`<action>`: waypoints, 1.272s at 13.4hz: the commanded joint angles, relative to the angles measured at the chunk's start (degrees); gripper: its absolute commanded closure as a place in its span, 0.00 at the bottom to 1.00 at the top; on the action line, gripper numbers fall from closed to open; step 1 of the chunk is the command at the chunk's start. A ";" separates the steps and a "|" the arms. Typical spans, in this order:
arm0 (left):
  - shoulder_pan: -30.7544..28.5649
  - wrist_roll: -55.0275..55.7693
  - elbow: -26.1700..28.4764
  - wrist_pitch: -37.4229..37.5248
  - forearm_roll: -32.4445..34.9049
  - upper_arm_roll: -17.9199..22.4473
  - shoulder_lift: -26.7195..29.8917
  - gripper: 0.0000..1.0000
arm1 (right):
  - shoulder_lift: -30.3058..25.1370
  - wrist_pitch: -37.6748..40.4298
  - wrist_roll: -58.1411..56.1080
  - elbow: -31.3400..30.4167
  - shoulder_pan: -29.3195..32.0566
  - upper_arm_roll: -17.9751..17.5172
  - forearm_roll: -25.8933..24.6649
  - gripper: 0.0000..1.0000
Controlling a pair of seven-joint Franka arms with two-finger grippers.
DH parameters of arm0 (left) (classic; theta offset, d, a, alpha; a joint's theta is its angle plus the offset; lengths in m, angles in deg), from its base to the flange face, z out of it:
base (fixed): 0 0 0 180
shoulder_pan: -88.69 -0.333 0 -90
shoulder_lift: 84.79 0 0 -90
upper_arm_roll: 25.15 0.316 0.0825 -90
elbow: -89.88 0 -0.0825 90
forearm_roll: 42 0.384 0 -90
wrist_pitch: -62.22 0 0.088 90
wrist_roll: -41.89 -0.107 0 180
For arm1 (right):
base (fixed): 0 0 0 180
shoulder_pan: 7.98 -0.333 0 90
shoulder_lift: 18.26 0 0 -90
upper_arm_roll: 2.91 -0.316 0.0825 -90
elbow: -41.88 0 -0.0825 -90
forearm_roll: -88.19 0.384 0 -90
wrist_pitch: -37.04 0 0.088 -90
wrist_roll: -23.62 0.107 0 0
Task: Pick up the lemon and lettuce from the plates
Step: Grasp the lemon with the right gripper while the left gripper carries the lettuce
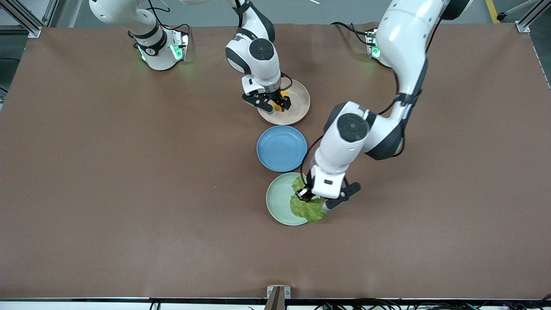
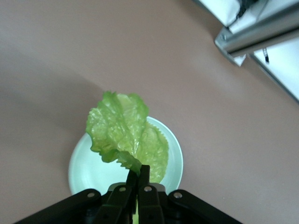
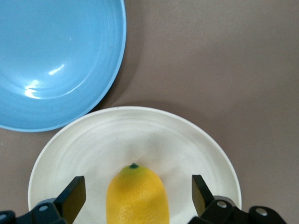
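Brown table (image 1: 129, 193), left gripper (image 2: 138, 176) pinching lettuce (image 2: 125, 135) above mint plate (image 2: 84, 163), right gripper (image 3: 135, 196) wide around lemon (image 3: 137, 196)

Yellow lemon (image 3: 137, 196), green lettuce (image 2: 122, 133)

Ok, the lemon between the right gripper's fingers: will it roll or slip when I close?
Probably firm: the lemon keeps a full oval shape. Its skin looks smooth, so it may slip. It lies on the beige plate between the open right gripper's fingers, untouched; being rounded, a nudge from one side could roll it.
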 commanded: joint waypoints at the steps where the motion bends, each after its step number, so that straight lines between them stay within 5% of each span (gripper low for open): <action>1: -4.14 -9.91 12.80 3.49 -0.99 -0.35 11.37 0.99 | 1.98 -3.27 1.96 0.15 -2.70 1.04 -0.96 0.00; 6: -10.92 -28.92 33.46 0.36 -0.99 -0.88 22.20 0.99 | 3.22 -4.34 1.96 -0.02 -4.46 1.04 -3.68 0.16; 8: -12.68 -33.15 40.76 -7.01 -0.99 -0.88 23.53 0.99 | 3.13 -4.25 1.87 -0.02 -4.46 1.04 -3.77 0.43; 10: -14.61 -38.15 46.39 -14.40 -0.99 -0.88 23.54 0.99 | 2.26 -3.38 1.26 0.15 -3.42 1.13 -3.77 0.95; 12: -15.15 -41.50 48.96 -17.75 -0.99 -0.80 22.49 0.97 | -2.55 2.74 -2.67 0.41 1.58 1.74 -3.77 1.00; 17: -19.00 -48.89 49.76 -21.02 -0.91 -0.80 18.44 0.93 | -14.43 20.43 -35.33 1.21 21.77 1.83 -3.59 1.00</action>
